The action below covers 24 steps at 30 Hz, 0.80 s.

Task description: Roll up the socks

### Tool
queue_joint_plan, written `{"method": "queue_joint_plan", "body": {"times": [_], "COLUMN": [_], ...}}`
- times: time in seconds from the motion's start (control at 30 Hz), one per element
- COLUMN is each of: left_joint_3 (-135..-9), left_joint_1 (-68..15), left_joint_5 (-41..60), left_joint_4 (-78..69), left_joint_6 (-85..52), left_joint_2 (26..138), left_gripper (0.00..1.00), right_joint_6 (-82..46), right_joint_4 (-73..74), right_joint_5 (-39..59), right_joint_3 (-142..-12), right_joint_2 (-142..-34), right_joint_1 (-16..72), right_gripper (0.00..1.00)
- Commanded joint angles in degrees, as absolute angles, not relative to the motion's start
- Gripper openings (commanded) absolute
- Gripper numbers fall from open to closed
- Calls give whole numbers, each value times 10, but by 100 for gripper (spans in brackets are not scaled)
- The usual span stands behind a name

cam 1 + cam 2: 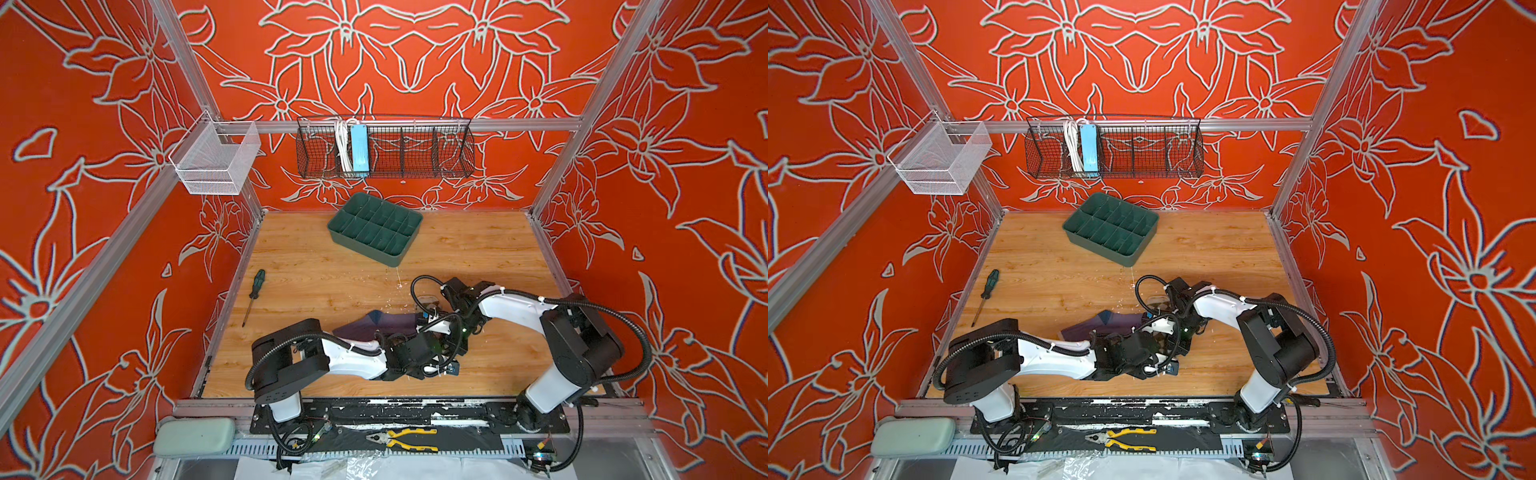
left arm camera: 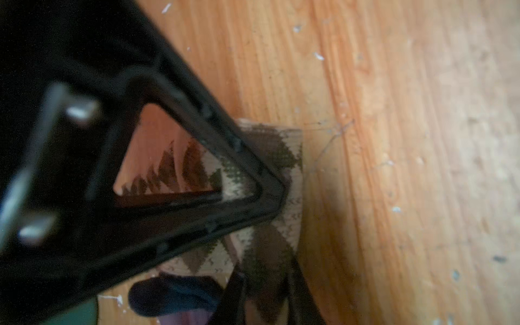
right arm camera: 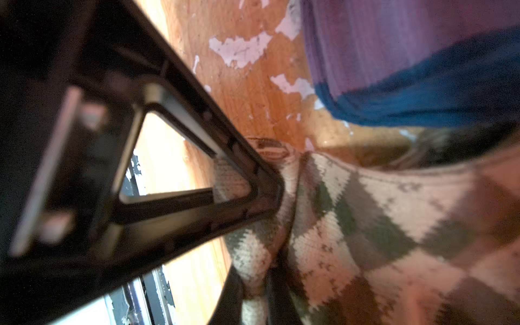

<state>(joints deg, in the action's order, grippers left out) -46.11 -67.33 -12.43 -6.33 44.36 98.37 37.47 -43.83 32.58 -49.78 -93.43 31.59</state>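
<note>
Red floral walls are enclosing the cell, and the wooden table (image 1: pixel 316 266) is showing white scuffs near its middle. A green divider tray (image 1: pixel 362 248) is sitting at the table's rear edge, about midway along it. A screwdriver (image 1: pixel 254 296) is lying by the left edge.

I am seeing both arms bending inward and meeting over the middle of the table, nearer the front edge. In both top views the purple sock (image 1: pixel 365 326) is lying flat there with its teal heel patch facing up. One end is running under the 2 wrists.

From above, the arms are hiding the beige argyle sock (image 2: pixel 285 157). The wrist views are showing it just beside the purple one, bunched into a raised fold.

The left gripper (image 2: pixel 270 236) is pinching that fold, jaws closed on the knit. The right gripper (image 3: pixel 268 239) is clamping a ridge of the same argyle fabric between its 2 fingers. In that wrist view I am seeing the purple sock's teal band lying on the table just past the argyle sock.
</note>
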Motion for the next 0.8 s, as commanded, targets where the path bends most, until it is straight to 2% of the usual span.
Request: {"method": "queue_joint_plan", "body": {"times": [0.0,0.07,0.17,0.4,0.53,0.63,0.7,0.77], "left_joint_3": [-460,-467,-487,-543,-594,-643,-680,-714], "left_joint_1": [-672,-672,-666,-628,-601,-576,-557,-540], "left_joint_5": [-121,-112,-79,76,156,227,279,320], "left_joint_4": [-23,-1,55,193,261,319,363,400], "left_joint_6": [423,412,398,383,370,360,354,342], "left_joint_2": [1009,1010,1007,1012,1046,1081,1110,1137], "left_gripper": [7,0,0,0,0,0,0,1], "right_joint_6": [382,373,354,278,207,205,236,293], "right_joint_4": [-444,-445,-440,-396,-310,-261,-263,-312], "right_joint_5": [287,279,242,51,-101,-194,-165,-61], "right_joint_3": [-479,-476,-461,-447,-439,-428,-426,-428], "right_joint_2": [-922,-904,-850,-635,-500,-416,-354,-297], "right_joint_1": [315,313,313,263,209,203,203,203], "right_gripper": [13,17,28,37,54,60,60,60]}}
